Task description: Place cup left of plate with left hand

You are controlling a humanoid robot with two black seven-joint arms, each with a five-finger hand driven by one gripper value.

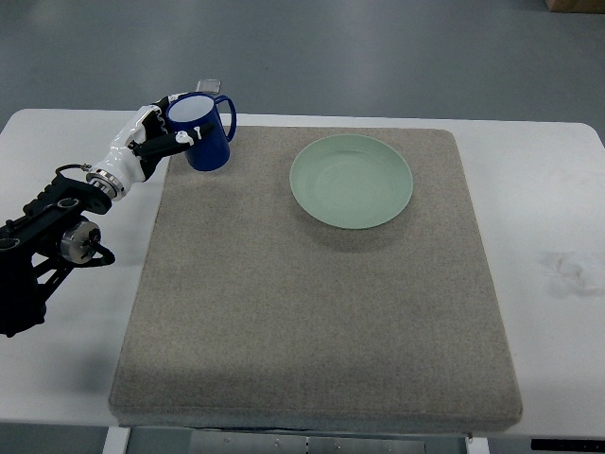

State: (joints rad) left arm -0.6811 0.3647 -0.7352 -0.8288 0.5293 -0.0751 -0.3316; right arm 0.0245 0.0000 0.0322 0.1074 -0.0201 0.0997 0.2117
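A dark blue cup (204,132) with a white inside and a handle on its right is at the far left corner of the grey mat (312,284). My left hand (161,134), white with black fingers, is shut on the cup from its left side, and the arm runs down to the picture's left edge. I cannot tell whether the cup rests on the mat or hangs just above it. A pale green plate (351,181) lies on the mat to the right of the cup, well apart from it. The right hand is out of view.
The mat covers most of a white table (548,236). A small grey object (210,86) shows just past the far table edge, behind the cup. Grey floor shows beyond the far table edge.
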